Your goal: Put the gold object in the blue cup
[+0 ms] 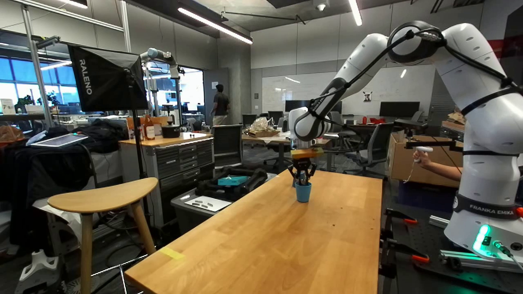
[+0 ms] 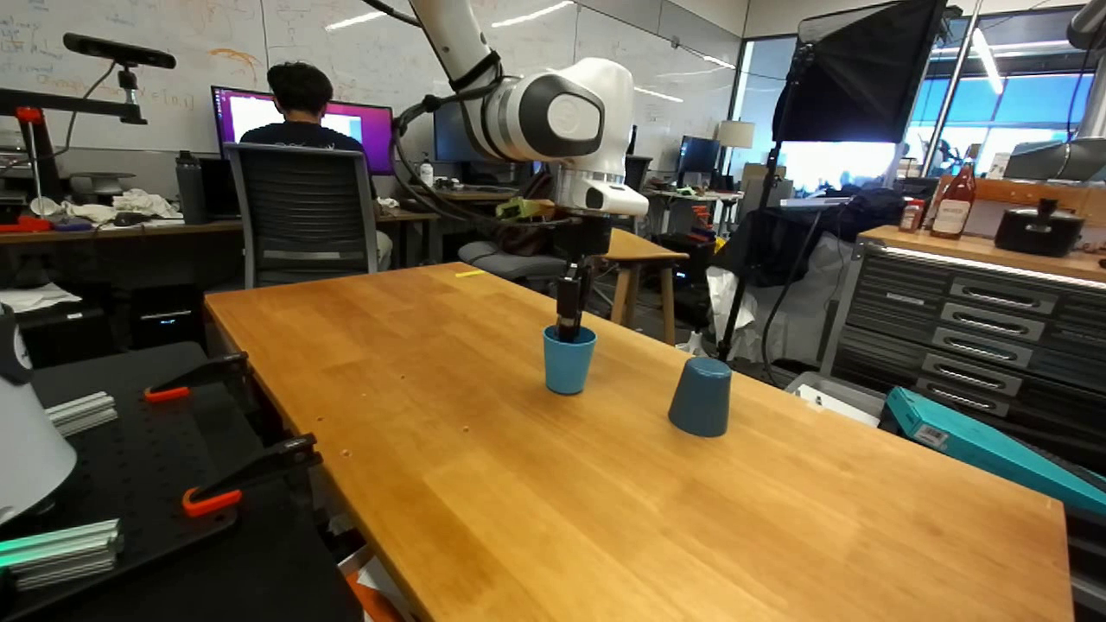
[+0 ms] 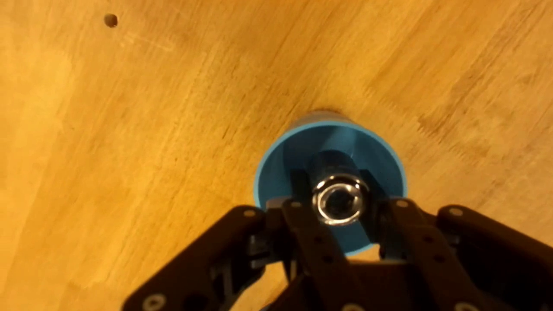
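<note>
The blue cup [image 1: 303, 194] stands upright on the wood table in both exterior views [image 2: 568, 370]. In the wrist view I look down into the cup [image 3: 376, 160]. The gold object [image 3: 339, 203] shows there as a shiny metallic cylinder with a bright ring at its top and a darker body below. My gripper [image 3: 337, 183] points straight down over the cup, with a finger against each side of the object. Its fingertips reach the cup's mouth in both exterior views [image 1: 302, 179] [image 2: 568, 330]. The object's lower end inside the cup is hard to make out.
A darker blue cup [image 2: 701, 399] stands upside down on the table near the light-blue one; it is mostly hidden behind it in an exterior view [image 1: 293, 182]. Black clamps with orange tips [image 2: 212, 501] grip the black plate beside the table on the robot's side. A stool [image 1: 106, 197] stands beside the table.
</note>
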Motion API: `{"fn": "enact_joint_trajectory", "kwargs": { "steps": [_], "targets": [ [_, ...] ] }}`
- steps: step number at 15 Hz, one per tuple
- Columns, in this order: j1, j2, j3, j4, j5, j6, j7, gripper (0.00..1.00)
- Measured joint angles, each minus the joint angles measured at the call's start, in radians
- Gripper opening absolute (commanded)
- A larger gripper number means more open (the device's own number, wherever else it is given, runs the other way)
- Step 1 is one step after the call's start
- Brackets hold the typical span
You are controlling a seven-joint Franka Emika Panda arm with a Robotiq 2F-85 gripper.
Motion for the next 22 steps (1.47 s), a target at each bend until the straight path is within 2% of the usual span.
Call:
{"fn": "enact_joint_trajectory", "kwargs": {
  "steps": [3,5,7,8,9,10,11,15,19,22],
  "targets": [
    [-0.002,0.024,-0.018,0.001,0.000,0.002,0.000,0.12],
    [-0.006,0.044,-0.028,0.001,0.000,0.004,0.000,0.58],
    [-0.009,0.058,-0.030,0.004,0.000,0.019,0.000,0.68],
    [-0.008,0.058,-0.030,0.006,0.000,0.022,0.000,0.68],
    [-0.008,0.058,-0.030,0.006,0.000,0.022,0.000,0.19],
    [-0.008,0.058,-0.030,0.006,0.000,0.022,0.000,0.18],
    [-0.008,0.057,-0.030,0.006,0.000,0.022,0.000,0.10],
    [-0.002,0.059,-0.030,0.005,0.000,0.026,0.000,0.03],
    [-0.001,0.043,-0.030,0.007,0.000,0.026,-0.001,0.10],
    [-0.002,0.001,-0.030,0.013,0.000,0.021,-0.001,0.09]
  ]
}}
